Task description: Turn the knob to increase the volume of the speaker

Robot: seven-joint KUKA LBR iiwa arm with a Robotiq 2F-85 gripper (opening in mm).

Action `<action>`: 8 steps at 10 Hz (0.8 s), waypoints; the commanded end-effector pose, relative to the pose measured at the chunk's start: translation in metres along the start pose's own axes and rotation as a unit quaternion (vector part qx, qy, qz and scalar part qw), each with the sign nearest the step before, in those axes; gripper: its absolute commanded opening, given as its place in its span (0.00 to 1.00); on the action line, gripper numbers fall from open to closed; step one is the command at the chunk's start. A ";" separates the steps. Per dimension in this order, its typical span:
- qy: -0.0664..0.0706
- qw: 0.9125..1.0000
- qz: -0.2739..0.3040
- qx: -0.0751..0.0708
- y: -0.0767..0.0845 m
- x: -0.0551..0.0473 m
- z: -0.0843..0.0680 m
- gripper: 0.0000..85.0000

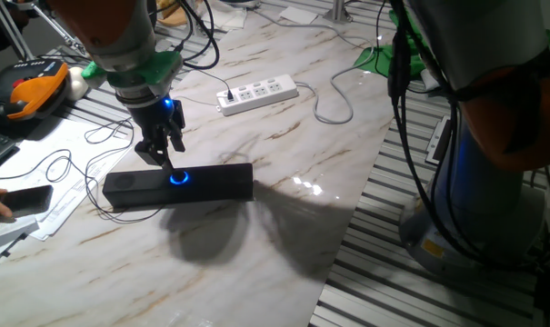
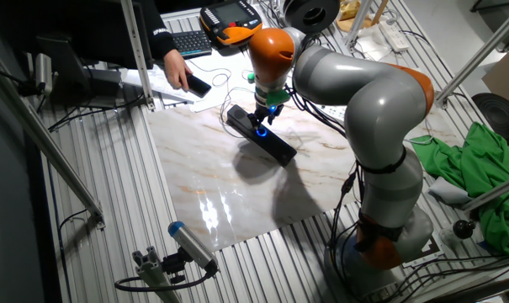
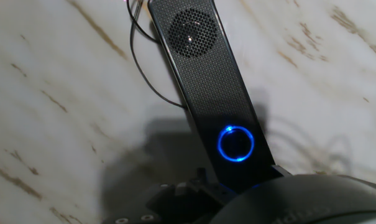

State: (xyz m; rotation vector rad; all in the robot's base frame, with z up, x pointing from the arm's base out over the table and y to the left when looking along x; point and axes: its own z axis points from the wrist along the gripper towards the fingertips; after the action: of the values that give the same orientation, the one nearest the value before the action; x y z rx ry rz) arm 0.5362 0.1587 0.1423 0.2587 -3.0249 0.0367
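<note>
Marbled bench carries the speaker near its left edge; my gripper hangs just over the glowing knob. The jaws are part open; I cannot tell contact.

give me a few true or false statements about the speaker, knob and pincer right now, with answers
1. The knob glows with a blue ring. True.
2. The speaker stands upright on one end. False: it lies flat on the marble table.
3. The pincer hangs right at the knob, near the middle of the speaker. True.
4. The white power strip touches the speaker. False: it lies apart, farther back on the table.
5. A round mesh grille shows at one end of the speaker. True.
6. The knob's ring is red. False: it is blue.
</note>
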 end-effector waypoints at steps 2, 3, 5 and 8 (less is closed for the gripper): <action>-0.001 1.000 0.000 -0.003 -0.001 -0.002 0.003 0.60; -0.001 1.000 -0.001 -0.003 -0.001 -0.002 0.004 0.60; -0.001 1.000 -0.002 -0.001 -0.001 -0.001 0.002 0.60; -0.001 1.000 -0.004 0.000 -0.001 -0.001 0.002 0.60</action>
State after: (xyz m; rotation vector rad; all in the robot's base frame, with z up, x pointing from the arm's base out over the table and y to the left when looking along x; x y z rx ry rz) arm 0.5369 0.1573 0.1407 0.2705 -3.0262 0.0373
